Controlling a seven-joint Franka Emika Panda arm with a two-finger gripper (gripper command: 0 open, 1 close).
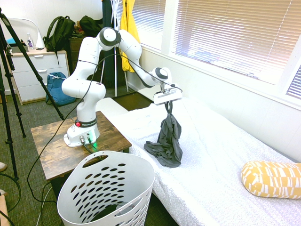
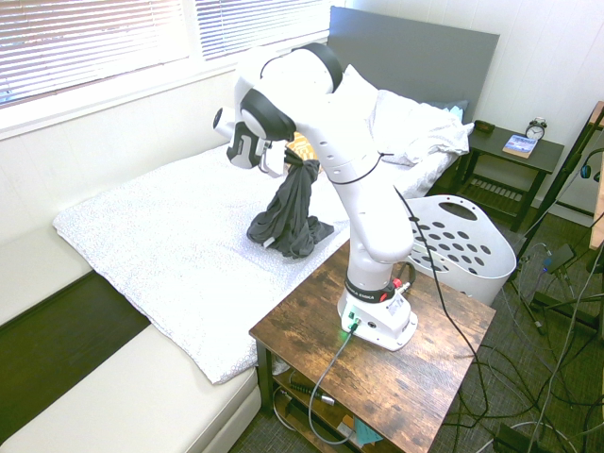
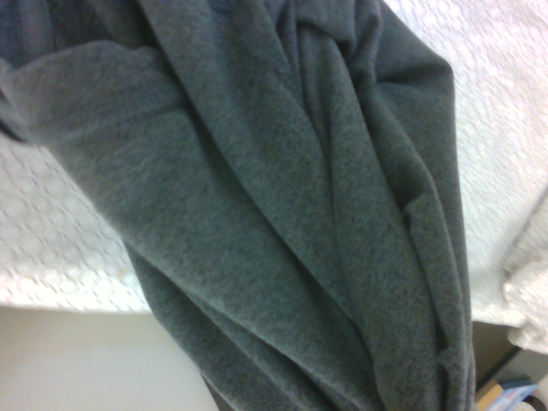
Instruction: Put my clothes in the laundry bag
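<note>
hand [image 1: 168, 107]: closed on the dark grey garment [image 1: 168, 139] | garment: lower end is rested on the bed [image 1: 221, 160] | laundry bag [image 1: 107, 193]: is placed beside the table [image 1: 56, 141]

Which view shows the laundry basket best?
The first exterior view: the laundry basket sits in the foreground, rim and perforated wall clear. The second exterior view shows it partly hidden behind the arm. The wrist view shows mostly the dark garment.

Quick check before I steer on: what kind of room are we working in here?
Most likely a bedroom: a bed with a white cover and a grey headboard, a nightstand holding an alarm clock, and a white laundry basket beside the bed.
</note>
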